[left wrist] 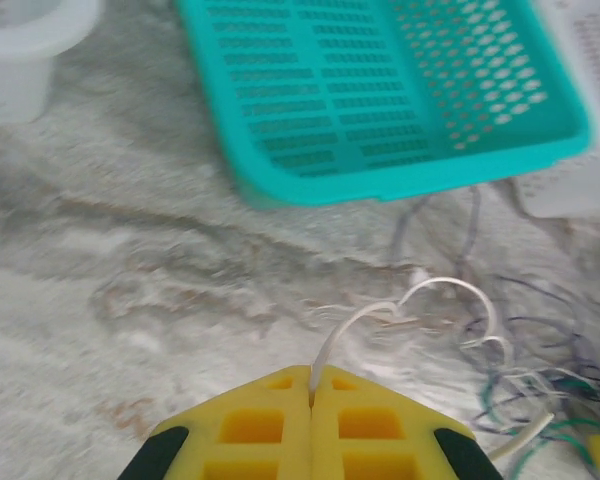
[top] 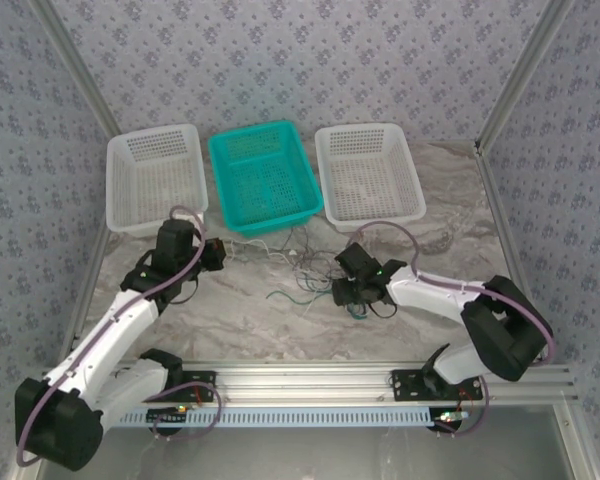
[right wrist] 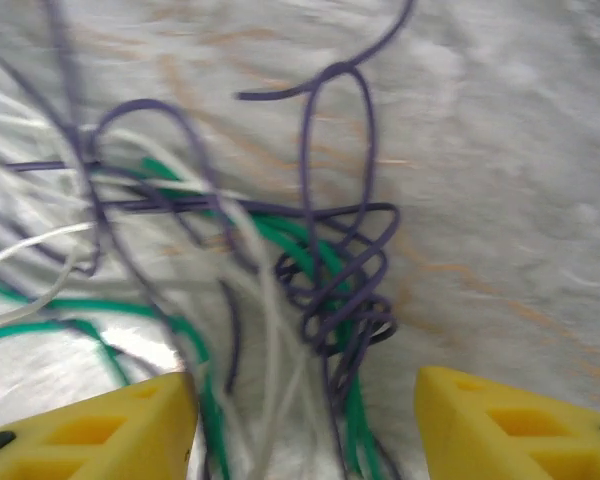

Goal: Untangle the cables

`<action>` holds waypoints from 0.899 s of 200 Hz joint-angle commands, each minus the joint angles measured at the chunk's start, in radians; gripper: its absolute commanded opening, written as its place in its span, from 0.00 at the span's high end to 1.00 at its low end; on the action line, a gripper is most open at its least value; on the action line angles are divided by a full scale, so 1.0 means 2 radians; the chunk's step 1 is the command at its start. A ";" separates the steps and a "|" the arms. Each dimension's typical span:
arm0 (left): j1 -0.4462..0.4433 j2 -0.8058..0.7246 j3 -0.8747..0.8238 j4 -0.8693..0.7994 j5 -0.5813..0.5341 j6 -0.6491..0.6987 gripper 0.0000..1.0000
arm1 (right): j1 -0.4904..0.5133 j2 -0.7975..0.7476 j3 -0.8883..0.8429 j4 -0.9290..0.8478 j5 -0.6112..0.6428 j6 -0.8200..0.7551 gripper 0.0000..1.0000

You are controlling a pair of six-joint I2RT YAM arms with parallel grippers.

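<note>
The left gripper (left wrist: 311, 385), shut tight on a pale wire (left wrist: 442, 283), could drag the whole knot of cables (top: 305, 275), lying at six o'clock of the teal basket (top: 270, 216), since the right gripper (right wrist: 305, 420) stands open over them, holding nothing.

My fingers (left wrist: 250, 428) are matt yellow plastic with moulded square pockets. The cables (right wrist: 330, 290) wear smooth, faintly shiny sheaths. The table (top: 240, 335) looks like marbled stone, smooth and dull. The teal basket (top: 265, 180), the far-left white basket (top: 155, 185) and the far-right white basket (top: 370, 178) are perforated plastic. The rail (top: 310, 375) along the table's near edge is brushed metal.
</note>
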 commanded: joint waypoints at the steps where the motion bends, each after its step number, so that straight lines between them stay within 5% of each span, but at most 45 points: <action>1: -0.017 0.012 0.052 -0.016 0.066 0.040 1.00 | 0.018 -0.063 0.022 -0.006 -0.038 -0.081 0.29; 48: -0.061 0.040 0.112 -0.050 0.052 0.077 1.00 | 0.026 -0.168 -0.014 0.151 -0.079 -0.140 0.03; 82: -0.075 0.040 0.123 -0.021 0.048 0.059 1.00 | 0.031 -0.066 -0.030 0.362 -0.095 -0.185 0.02; 113: -0.076 0.028 0.118 0.039 0.051 0.010 1.00 | 0.052 0.067 -0.033 0.495 -0.034 -0.221 0.04; 144: -0.076 0.012 0.142 0.051 0.030 -0.002 1.00 | 0.060 0.164 -0.015 0.535 0.048 -0.239 0.14; 180: -0.069 0.013 0.228 -0.032 -0.016 0.025 1.00 | 0.053 0.199 -0.004 0.491 0.080 -0.222 0.48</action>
